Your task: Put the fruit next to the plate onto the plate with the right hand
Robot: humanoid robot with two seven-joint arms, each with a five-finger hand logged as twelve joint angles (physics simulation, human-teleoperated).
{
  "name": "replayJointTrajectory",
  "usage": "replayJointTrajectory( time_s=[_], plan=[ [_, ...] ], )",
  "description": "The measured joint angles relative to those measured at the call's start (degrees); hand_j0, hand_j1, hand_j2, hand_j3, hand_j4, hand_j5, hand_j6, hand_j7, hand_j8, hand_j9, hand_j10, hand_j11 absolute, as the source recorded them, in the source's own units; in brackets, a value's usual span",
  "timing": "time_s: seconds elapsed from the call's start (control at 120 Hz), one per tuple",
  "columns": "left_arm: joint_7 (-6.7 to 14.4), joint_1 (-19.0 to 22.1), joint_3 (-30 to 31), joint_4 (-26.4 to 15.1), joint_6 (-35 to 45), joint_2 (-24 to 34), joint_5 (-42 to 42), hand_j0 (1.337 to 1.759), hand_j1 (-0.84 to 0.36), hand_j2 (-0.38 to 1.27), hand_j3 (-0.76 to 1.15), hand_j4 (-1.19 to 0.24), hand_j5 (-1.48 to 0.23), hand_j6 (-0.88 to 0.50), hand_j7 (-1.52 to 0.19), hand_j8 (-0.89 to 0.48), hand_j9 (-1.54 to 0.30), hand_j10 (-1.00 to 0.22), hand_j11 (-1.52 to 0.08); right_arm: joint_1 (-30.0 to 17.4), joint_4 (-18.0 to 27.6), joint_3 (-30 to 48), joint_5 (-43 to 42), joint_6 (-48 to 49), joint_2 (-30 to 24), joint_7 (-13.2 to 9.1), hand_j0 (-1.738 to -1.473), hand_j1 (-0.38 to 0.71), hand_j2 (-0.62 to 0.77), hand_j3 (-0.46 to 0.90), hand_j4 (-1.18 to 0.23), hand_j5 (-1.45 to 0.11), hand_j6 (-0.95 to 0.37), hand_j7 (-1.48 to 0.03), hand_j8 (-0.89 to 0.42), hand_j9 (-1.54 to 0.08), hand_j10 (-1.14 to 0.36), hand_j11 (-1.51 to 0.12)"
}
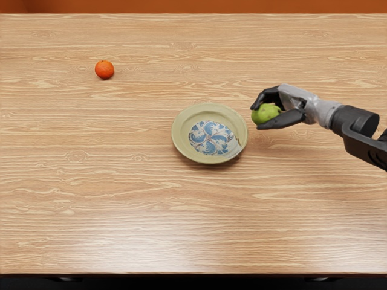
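Step in hand: I am judging this as the carry. The right hand [286, 106] is gripping the green fruit [264, 113] just beside the plate's [179, 130] right rim.
How I am advising the step: I am recommending a lift high enough for the fruit to pass over the raised rim, then a short move toward the plate's patterned centre. The hand should be opening only once the fruit is sitting low over the dish, since a round fruit let go from height is likely to roll out.
Risk: I am noting that the lower digit could catch the rim if the hand travels too low.
Hand state: the fingers [267, 96] are curling over the top of the fruit and the thumb [284, 121] is pressing in from below, so the hand is closing around it in a pinch.
Fruit position: it is lying right of the plate, not yet over it. I cannot tell whether it is clear of the table [121, 211].
Other fruit: an orange fruit [104, 69] is sitting well apart from the plate, to its upper left, and no hand is touching it.
Left hand: I am not seeing it in this view.
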Motion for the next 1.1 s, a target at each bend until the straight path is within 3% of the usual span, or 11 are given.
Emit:
replayJointTrajectory(
  time_s=[0.283, 0.667, 0.908, 1.1],
  plan=[
    [0.00, 0.00, 0.01, 0.00, 0.00, 0.00, 0.00, 1.658, 0.32, 0.00, 0.00, -0.02, -0.03, -0.02, -0.03, -0.02, -0.03, -0.02, -0.03, 2.66, -0.39, -0.09, -0.01, 0.21, 8.99, -2.85, -1.641, 0.27, 0.02, 0.00, -0.74, -1.06, -0.36, -1.01, -0.25, -1.05, -0.45, -1.04],
    [0.00, 0.00, 0.01, 0.00, -0.01, 0.00, 0.00, 1.658, 0.32, 0.00, 0.00, -0.02, -0.03, -0.02, -0.03, -0.02, -0.03, -0.02, -0.03, 2.68, -3.93, -1.11, -0.62, -1.52, 16.29, -3.27, -1.638, 0.27, 0.01, 0.00, -0.74, -1.04, -0.36, -0.99, -0.24, -1.04, -0.44, -1.04],
    [0.01, 0.00, 0.02, 0.00, 0.00, 0.00, -0.01, 1.658, 0.32, 0.00, 0.00, -0.02, -0.03, -0.02, -0.03, -0.02, -0.03, -0.02, -0.03, 2.50, -4.42, -1.37, -0.52, -1.61, 16.99, -4.00, -1.648, 0.22, -0.07, 0.00, -0.60, -0.82, -0.46, -0.80, -0.35, -0.82, -0.52, -0.82],
    [0.01, 0.00, 0.02, 0.00, 0.00, 0.00, -0.01, 1.658, 0.32, 0.00, 0.00, -0.02, -0.03, -0.02, -0.03, -0.02, -0.03, -0.02, -0.03, 2.59, -4.55, -1.32, -0.19, -1.68, 17.47, -4.39, -1.654, 0.16, -0.07, 0.00, -0.47, -0.63, -0.42, -0.62, -0.39, -0.63, -0.46, -0.63]
  ],
)
